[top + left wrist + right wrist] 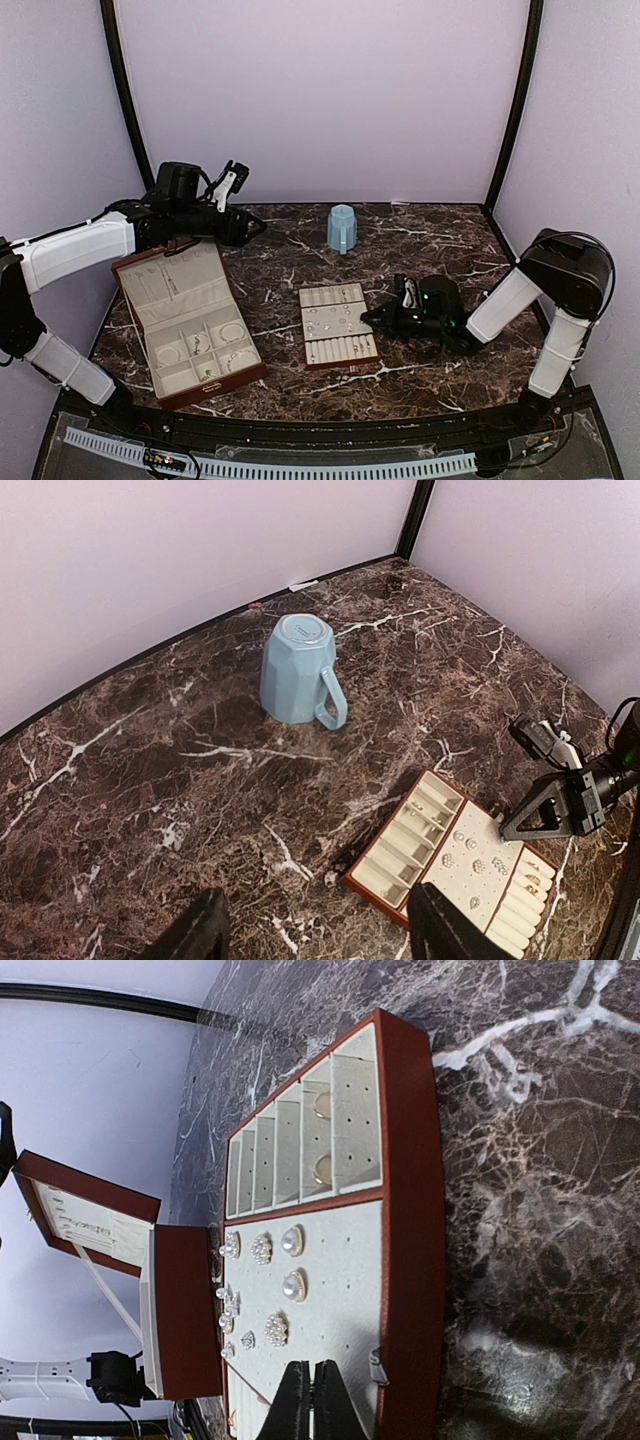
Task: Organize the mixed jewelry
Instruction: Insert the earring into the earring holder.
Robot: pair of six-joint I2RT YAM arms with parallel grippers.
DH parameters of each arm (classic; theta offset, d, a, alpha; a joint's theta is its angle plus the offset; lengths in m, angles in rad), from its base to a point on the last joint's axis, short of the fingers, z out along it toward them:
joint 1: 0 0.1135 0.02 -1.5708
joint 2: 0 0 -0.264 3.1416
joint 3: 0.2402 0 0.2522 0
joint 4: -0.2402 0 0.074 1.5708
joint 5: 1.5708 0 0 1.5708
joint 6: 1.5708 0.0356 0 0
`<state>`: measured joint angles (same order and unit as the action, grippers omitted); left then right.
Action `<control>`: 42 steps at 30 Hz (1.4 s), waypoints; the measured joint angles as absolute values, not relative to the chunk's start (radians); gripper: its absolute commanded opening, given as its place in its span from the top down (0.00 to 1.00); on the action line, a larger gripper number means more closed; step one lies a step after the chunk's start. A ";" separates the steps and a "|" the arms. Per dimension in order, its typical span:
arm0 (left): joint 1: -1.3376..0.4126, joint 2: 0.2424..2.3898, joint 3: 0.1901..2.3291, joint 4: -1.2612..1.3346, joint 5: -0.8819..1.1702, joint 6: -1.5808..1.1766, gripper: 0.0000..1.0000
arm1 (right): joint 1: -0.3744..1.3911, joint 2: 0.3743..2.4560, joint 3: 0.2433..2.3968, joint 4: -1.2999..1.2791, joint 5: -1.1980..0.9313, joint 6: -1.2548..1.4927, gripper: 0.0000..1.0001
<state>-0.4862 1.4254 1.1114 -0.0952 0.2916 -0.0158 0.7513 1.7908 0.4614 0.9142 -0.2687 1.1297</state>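
Several studs (293,1285) dot the slotted tray (412,1210); right fingers (293,1410) clenched, left fingers (197,930) released.

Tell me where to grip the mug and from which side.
I'd grip the handle, from the tray side, jaws closing across its thin bar. The mug stands upside down, so no open rim to pinch, and its faceted body looks wide for the jaws. The handle is an upright loop sticking out toward the tray.
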 measured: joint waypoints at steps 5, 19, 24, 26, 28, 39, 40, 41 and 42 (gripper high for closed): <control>-0.486 1.425 1.111 -0.095 0.291 -0.016 0.36 | 0.751 1.791 0.461 0.915 -0.269 1.122 1.00; -0.486 1.424 1.111 -0.095 0.291 -0.016 0.36 | 0.752 1.733 0.462 0.811 -0.231 1.078 1.00; -0.486 1.424 1.111 -0.095 0.291 -0.016 0.36 | 0.752 1.733 0.463 0.809 -0.230 1.074 1.00; -0.486 1.424 1.111 -0.095 0.291 -0.016 0.36 | 0.752 1.729 0.463 0.805 -0.228 1.074 1.00; -0.486 1.424 1.111 -0.095 0.291 -0.016 0.36 | 0.752 1.726 0.463 0.799 -0.221 1.074 1.00; -0.486 1.422 1.110 -0.095 0.291 -0.016 0.36 | 0.754 1.697 0.463 0.752 -0.193 1.053 0.99; -0.486 1.422 1.110 -0.095 0.291 -0.016 0.36 | 0.755 1.692 0.463 0.745 -0.188 1.051 0.99; -0.486 1.422 1.110 -0.095 0.291 -0.016 0.36 | 0.755 1.688 0.463 0.738 -0.184 1.048 0.99; -0.486 1.422 1.110 -0.095 0.291 -0.016 0.36 | 0.756 1.684 0.463 0.731 -0.180 1.045 0.99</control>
